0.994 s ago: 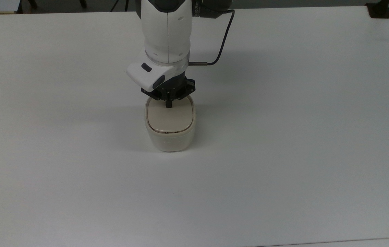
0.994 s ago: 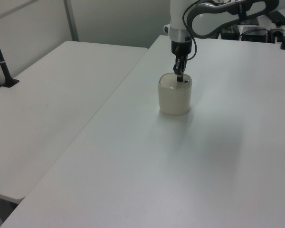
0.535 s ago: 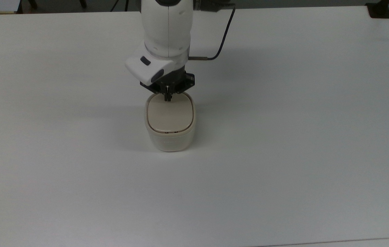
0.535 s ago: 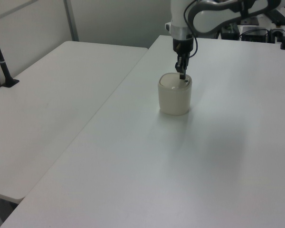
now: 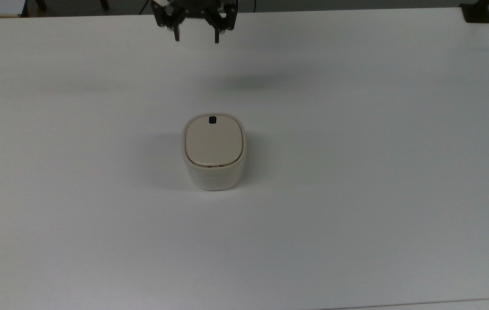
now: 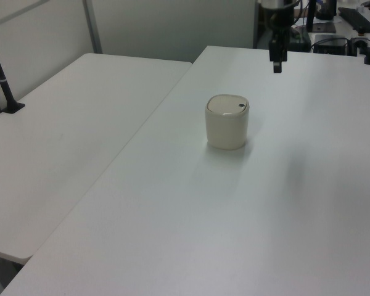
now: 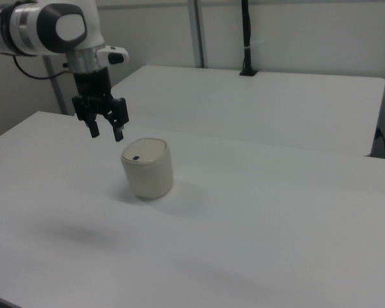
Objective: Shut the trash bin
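The tool (image 5: pixel 196 39) hangs fingers-down, spread and empty — clear of the lidded trash bin (image 5: pixel 213 150).

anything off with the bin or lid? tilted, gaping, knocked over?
Nothing stands out. The trash bin stands upright on the table, its lid flat and seated flush in the rim, black button showing. The tool hangs open, well clear of it.

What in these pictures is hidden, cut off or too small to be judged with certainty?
- Inside of the trash bin: hidden in all three views by its flat lid.
- Whether the lid is latched: the seam is too small to judge in the top view.
- Faint marking on the bin's front wall, top view: too small to read.
- Arm above the tool: cut off by the top view's upper edge.
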{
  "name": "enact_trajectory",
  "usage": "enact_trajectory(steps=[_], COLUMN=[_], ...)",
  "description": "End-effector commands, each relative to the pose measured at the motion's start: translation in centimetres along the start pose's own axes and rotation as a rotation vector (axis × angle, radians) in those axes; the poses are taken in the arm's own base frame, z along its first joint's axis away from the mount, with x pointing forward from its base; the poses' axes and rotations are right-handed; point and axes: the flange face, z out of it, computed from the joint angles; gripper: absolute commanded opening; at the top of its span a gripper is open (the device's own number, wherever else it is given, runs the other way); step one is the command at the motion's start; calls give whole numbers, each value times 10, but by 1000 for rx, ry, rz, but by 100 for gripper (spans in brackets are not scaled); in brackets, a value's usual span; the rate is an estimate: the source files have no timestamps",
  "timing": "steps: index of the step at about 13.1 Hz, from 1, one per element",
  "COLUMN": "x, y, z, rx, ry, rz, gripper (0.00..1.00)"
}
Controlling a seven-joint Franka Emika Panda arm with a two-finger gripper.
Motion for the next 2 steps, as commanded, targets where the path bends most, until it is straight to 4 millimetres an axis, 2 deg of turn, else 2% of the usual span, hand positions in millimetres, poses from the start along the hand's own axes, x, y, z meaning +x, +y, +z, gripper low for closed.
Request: enact_trajectory(steps=[1,2], x=[-21,-21], y=[17,20], z=[-10,-12], rx=[5,14], ry=[15,21], rz=[45,53], gripper=[100,100])
